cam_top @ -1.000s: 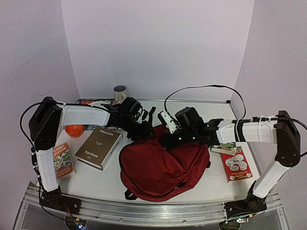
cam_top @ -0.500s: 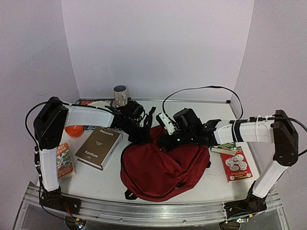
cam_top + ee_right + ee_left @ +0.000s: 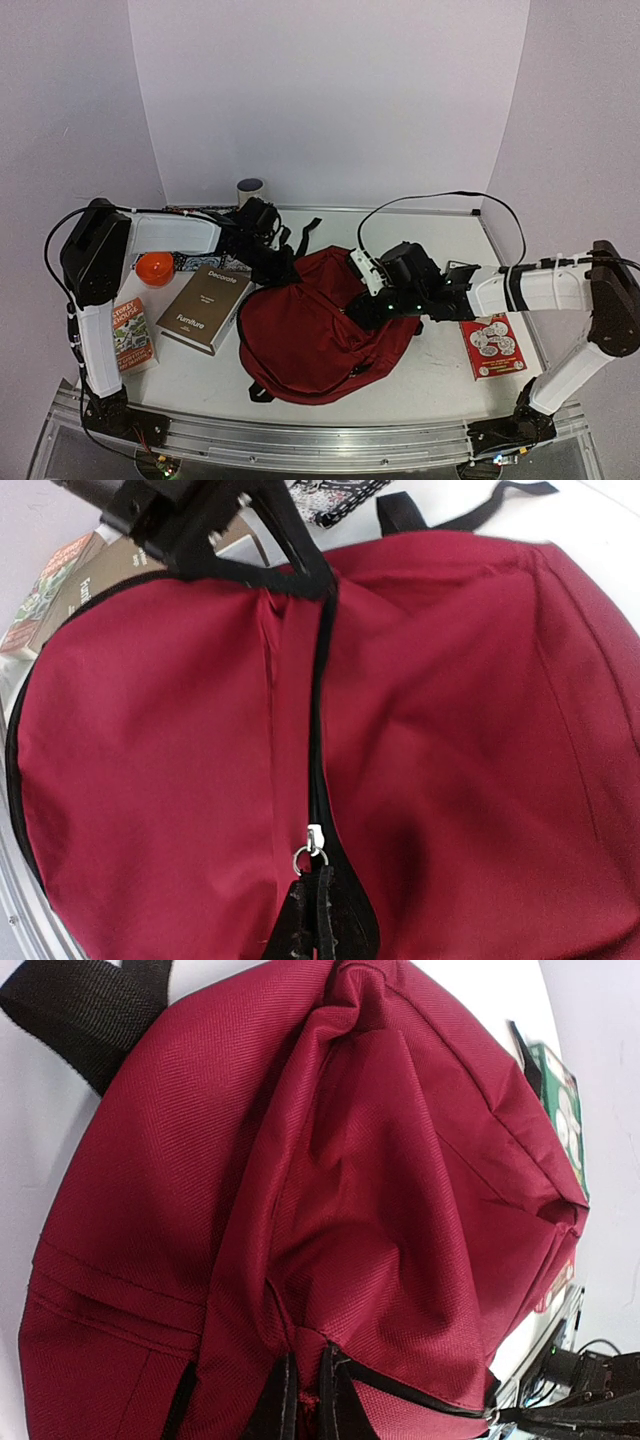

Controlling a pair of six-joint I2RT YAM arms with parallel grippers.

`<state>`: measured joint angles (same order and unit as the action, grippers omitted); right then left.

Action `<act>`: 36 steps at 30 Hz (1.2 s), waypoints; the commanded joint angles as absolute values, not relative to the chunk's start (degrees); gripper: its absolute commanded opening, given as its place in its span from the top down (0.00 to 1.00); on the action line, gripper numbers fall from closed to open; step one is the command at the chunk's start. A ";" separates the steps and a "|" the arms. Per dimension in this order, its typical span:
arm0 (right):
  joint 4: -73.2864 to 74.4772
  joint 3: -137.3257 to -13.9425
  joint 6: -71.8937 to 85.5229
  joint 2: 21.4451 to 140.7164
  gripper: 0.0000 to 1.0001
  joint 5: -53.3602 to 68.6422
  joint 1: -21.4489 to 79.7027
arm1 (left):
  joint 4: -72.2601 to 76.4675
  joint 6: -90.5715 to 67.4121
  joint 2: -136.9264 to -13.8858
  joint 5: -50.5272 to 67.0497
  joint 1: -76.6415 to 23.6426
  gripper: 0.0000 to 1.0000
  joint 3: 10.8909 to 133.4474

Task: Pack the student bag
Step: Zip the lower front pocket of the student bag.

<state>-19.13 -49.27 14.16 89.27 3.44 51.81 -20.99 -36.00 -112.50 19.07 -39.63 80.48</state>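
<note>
The right gripper [image 3: 318, 910] is closed on the small metal zip pull [image 3: 311, 848]. The left gripper [image 3: 305, 1400] pinches the zip edge of the dark red soft fabric backpack [image 3: 305, 330], which lies in the middle of the white table [image 3: 435, 375]. If the left pinch slips, the cloth goes slack and the zip may jam.

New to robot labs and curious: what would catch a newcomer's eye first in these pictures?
The dark red student bag lies dead centre, by far the biggest thing. Both arms are clamped on it: the left gripper pinches its zip edge, and the right gripper pinches the zip pull. A brown book and an orange bowl lie at the left.
</note>
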 commanded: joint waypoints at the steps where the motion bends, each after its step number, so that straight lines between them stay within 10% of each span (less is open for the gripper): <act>1: -16.90 -47.14 15.07 85.39 1.00 1.00 52.08 | -20.57 -35.90 -108.20 14.76 -35.22 1.00 79.70; 36: -13.27 -58.52 17.88 95.26 0.99 -11.06 44.64 | -15.03 -34.87 -105.60 10.48 -34.44 0.96 73.09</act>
